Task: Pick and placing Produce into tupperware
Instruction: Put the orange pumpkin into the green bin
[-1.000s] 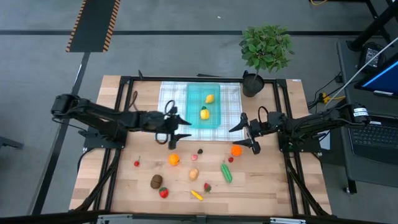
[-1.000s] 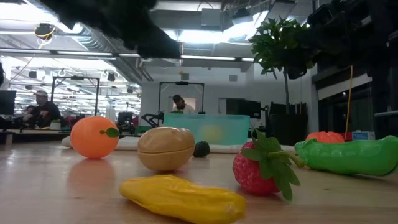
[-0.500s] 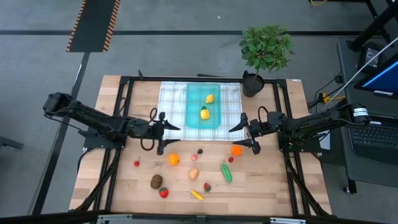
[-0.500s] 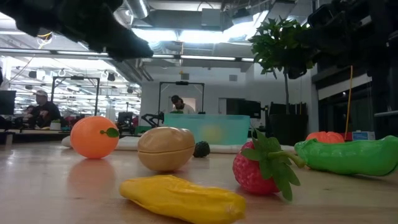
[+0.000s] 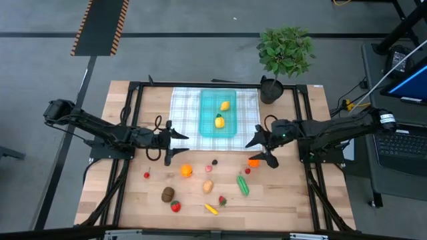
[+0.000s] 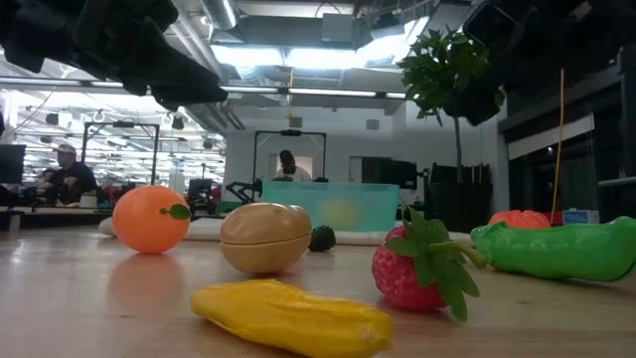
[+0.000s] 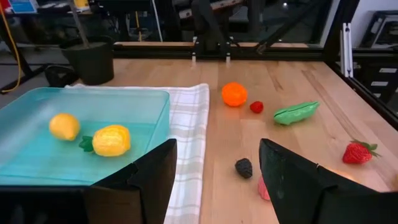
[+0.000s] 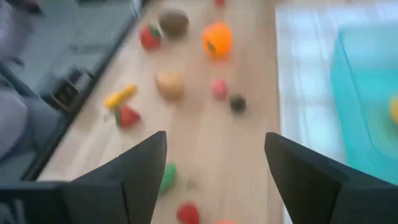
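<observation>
Tupperware (image 5: 218, 113) | both end effectors (image 5: 175, 147) (image 5: 261, 148) spread, flanking it

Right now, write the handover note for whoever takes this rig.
Left tool: open, empty, above the front left corner of the checked cloth.
Right tool: open, empty, above the orange near the front right corner of the cloth.
Done: two yellow pieces lie in the tupperware.
Left: everything loose on the wood, including a second orange, potato, kiwi, strawberry, green cucumber and a yellow piece.
</observation>
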You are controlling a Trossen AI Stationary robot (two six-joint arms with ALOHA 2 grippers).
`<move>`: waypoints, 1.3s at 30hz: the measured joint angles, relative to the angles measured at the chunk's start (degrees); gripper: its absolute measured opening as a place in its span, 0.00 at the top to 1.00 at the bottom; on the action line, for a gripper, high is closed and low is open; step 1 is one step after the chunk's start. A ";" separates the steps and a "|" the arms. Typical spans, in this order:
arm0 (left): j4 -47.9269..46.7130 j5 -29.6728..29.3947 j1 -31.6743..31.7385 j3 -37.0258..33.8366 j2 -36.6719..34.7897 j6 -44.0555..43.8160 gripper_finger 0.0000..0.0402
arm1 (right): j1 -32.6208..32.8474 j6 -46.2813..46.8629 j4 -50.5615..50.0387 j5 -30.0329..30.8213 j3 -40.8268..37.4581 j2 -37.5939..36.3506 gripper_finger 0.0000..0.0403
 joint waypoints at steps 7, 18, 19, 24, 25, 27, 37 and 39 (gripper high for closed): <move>-0.14 0.02 0.01 0.00 0.01 -0.03 0.46 | 3.13 2.95 -21.52 5.88 10.18 0.52 0.32; -0.47 0.03 0.02 0.00 0.02 -0.03 0.45 | 4.64 7.49 -24.44 6.66 10.68 2.74 0.32; -0.47 0.02 0.02 0.00 0.02 -0.07 0.45 | 4.64 7.45 -24.46 7.23 10.68 3.24 0.32; -0.47 0.02 0.02 0.00 0.02 -0.48 0.46 | 4.64 7.17 -24.61 7.47 10.68 6.69 0.32; -0.46 0.03 0.02 0.00 0.02 -0.82 0.46 | 4.70 7.13 -24.88 7.38 10.68 7.50 0.32; -0.47 0.02 0.02 0.00 0.02 -1.78 0.46 | 5.12 7.07 -25.63 7.23 10.68 9.12 0.32; -0.45 0.02 0.02 0.00 0.04 -1.87 0.46 | 9.17 5.57 -25.83 7.41 10.68 16.67 0.32; -0.46 0.02 0.02 0.00 0.04 -1.87 0.46 | 9.56 5.43 -25.71 7.46 10.68 17.95 0.32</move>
